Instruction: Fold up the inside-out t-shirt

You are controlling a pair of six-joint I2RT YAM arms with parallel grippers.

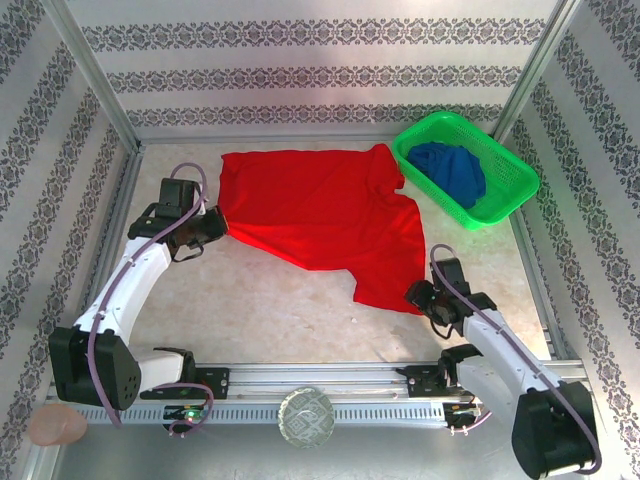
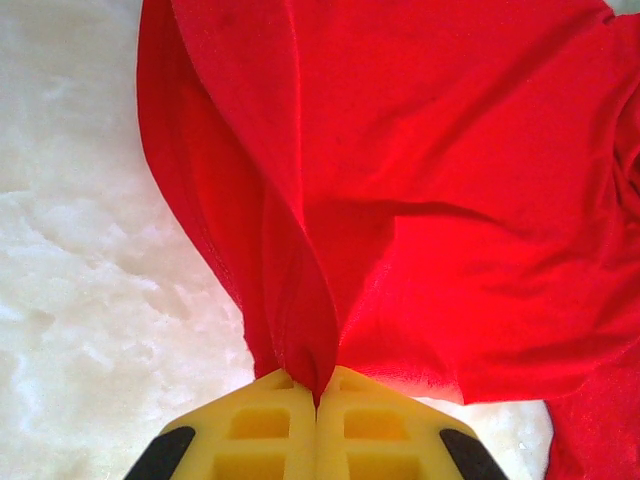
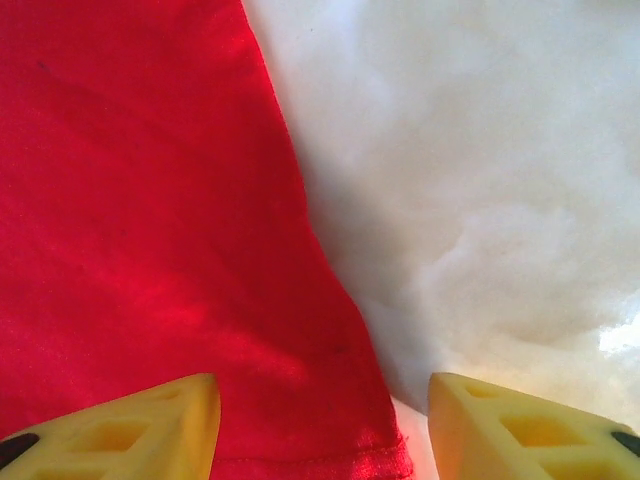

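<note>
- The right gripper [image 1: 420,296] is released, jaws apart astride the t-shirt's [image 1: 320,215] near hem corner; closing off-line could miss the cloth.
- The left gripper [image 1: 214,228] clenches the t-shirt's left edge; pulling alone may drag it crooked across the table [image 1: 250,310].

White arms [image 1: 128,290] with black joints [image 1: 95,368], purple cables [image 1: 152,238], yellow fingers [image 2: 250,430].

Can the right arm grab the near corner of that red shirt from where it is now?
Probably yes. Its fingers stand open on either side of the red shirt at its hemmed corner, which lies on the table with nothing covering it.
</note>
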